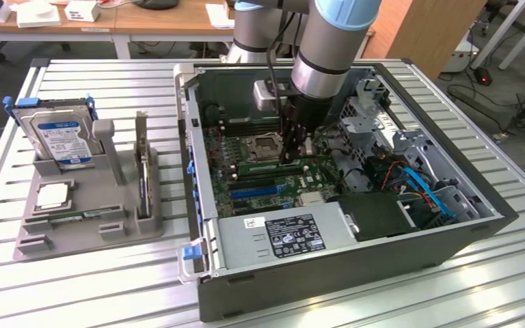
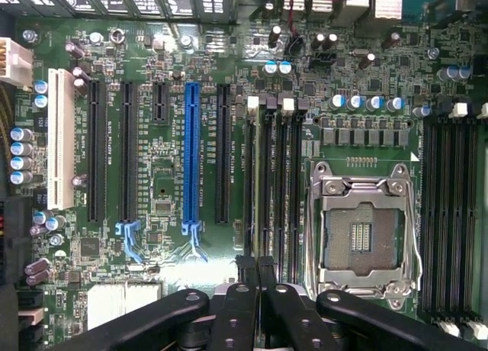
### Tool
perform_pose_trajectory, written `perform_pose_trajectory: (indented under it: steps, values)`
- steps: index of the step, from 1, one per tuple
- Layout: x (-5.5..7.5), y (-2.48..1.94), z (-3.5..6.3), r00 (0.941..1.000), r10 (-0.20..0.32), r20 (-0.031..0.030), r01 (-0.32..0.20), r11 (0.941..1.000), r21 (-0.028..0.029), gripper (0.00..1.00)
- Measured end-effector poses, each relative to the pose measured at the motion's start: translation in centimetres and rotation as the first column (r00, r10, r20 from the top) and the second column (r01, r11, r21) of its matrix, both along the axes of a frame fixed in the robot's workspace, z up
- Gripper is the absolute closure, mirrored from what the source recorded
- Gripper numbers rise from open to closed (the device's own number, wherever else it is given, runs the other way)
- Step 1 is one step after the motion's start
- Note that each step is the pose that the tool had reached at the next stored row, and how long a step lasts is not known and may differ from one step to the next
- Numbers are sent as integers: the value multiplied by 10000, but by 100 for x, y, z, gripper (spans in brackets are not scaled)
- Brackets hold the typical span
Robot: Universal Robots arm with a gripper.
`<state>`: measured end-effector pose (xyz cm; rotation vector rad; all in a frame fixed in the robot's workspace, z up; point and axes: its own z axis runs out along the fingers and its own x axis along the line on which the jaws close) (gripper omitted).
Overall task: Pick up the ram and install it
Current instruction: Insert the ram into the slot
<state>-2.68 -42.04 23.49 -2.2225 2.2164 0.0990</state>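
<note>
My gripper [image 1: 292, 158] reaches down into the open computer case [image 1: 481, 225], close over the motherboard [image 2: 160, 183]. Its two black fingertips are pressed together, so the gripper [image 2: 255, 262] is shut with nothing visible between them. They hang over one end of the bank of memory slots [image 2: 274, 183], between the blue card slot [image 2: 191, 152] and the empty CPU socket [image 2: 364, 229]. A thin green stick, which I take for the ram [image 1: 247, 167], stands in one of those slots, in line with the fingertips. Whether the fingertips touch it I cannot tell.
To the exterior view's left of the case, a grey holder [image 1: 25, 239] carries a hard drive [image 1: 62, 140], an upright expansion card [image 1: 141, 164], a square chip [image 1: 52, 196] and a narrow greenish strip [image 1: 73, 217]. Drive cages and blue cables [image 1: 426, 188] crowd the case's right side.
</note>
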Motion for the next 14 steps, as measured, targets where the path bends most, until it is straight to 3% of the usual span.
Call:
perform_pose_trajectory:
  steps: [14]
  values:
    - [-1,-5,1,9999,-122,-1,122,9999,-3,90]
